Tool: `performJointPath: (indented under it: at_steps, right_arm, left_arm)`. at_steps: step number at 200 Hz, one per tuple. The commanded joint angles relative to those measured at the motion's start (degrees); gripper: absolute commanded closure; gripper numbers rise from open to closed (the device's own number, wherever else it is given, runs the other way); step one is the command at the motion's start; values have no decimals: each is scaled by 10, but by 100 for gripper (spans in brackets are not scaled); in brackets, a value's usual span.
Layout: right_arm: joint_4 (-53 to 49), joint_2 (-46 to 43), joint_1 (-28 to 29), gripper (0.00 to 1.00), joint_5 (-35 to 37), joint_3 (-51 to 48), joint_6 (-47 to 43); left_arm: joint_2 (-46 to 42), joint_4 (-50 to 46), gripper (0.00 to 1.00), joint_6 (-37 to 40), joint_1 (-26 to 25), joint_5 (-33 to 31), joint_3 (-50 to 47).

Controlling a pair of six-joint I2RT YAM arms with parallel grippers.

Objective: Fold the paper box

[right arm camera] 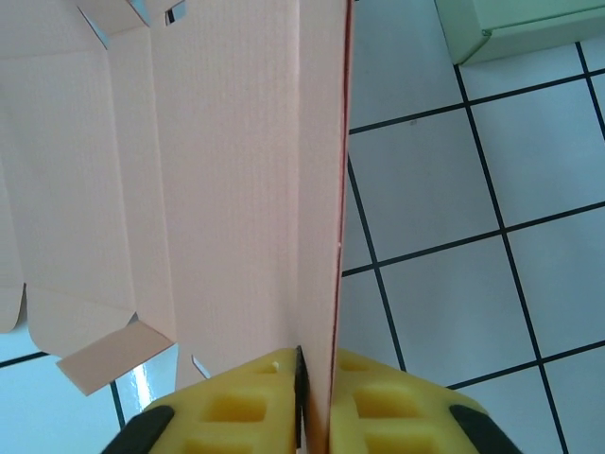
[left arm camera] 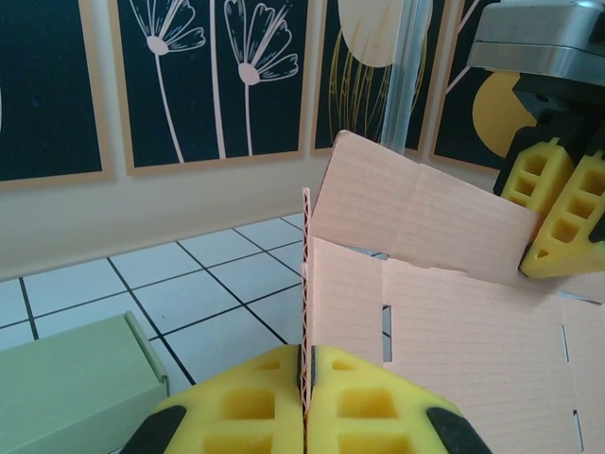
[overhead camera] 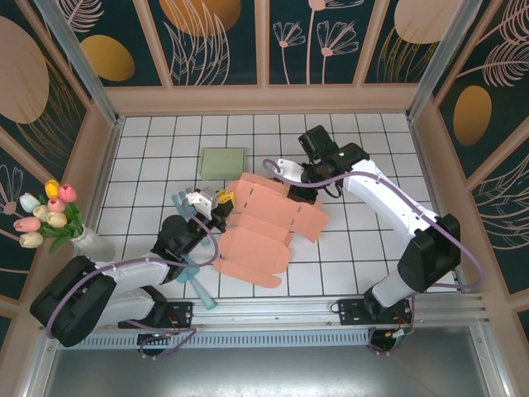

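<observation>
The paper box (overhead camera: 264,227) is a pink corrugated blank, held up above the white tiled table (overhead camera: 364,157) with some flaps raised. At its left edge, my left gripper (overhead camera: 221,201) is shut on an upright flap, and the card's edge stands pinched between the yellow pads (left arm camera: 307,364). From the far side, my right gripper (overhead camera: 291,187) is shut on another raised flap (right arm camera: 236,170), the card clamped between its pads (right arm camera: 319,369). In the left wrist view the box panel (left arm camera: 444,312) spreads to the right, with the right gripper's yellow fingers (left arm camera: 567,222) at its far corner.
A pale green box (overhead camera: 223,162) lies just beyond the blank, close to both wrists (left arm camera: 71,388) (right arm camera: 510,24). A teal tool (overhead camera: 198,285) lies under the left arm. A vase of tulips (overhead camera: 50,219) stands at the left wall. Wooden walls ring the table.
</observation>
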Motion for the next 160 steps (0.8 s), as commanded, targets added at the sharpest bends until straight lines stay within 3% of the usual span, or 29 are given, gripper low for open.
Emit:
performJointPath:
  at_steps: [1,10,24,36,48,62,85,124,160]
  right_arm:
    - [-37,-10,4,92,0,0,-18]
    - [-33,-11,7,100,10,-7,-22]
    - [-25,-12,14,100,39,-14,-29]
    - [-17,-12,14,100,64,-16,-30]
    - [-3,-12,14,100,95,-19,-31]
    - [14,-10,14,100,133,-27,-31]
    - [35,-6,14,100,164,-35,-33]
    - [74,-1,13,100,179,-47,-27]
    - [92,2,8,100,178,-59,-22]
  left_arm:
    - [-3,33,100,-3,-1,-19,12]
    - [-6,31,100,-6,-1,-21,12]
    - [-9,22,98,-17,-1,-31,16]
    - [-10,3,83,-37,-1,-51,25]
    - [-9,-23,58,-73,-1,-96,36]
    - [-14,-81,51,-121,0,-144,58]
    - [-33,-159,55,-209,-1,-158,78]
    - [-49,-199,72,-342,-2,-36,84]
    - [-65,-196,75,-396,-7,32,80]
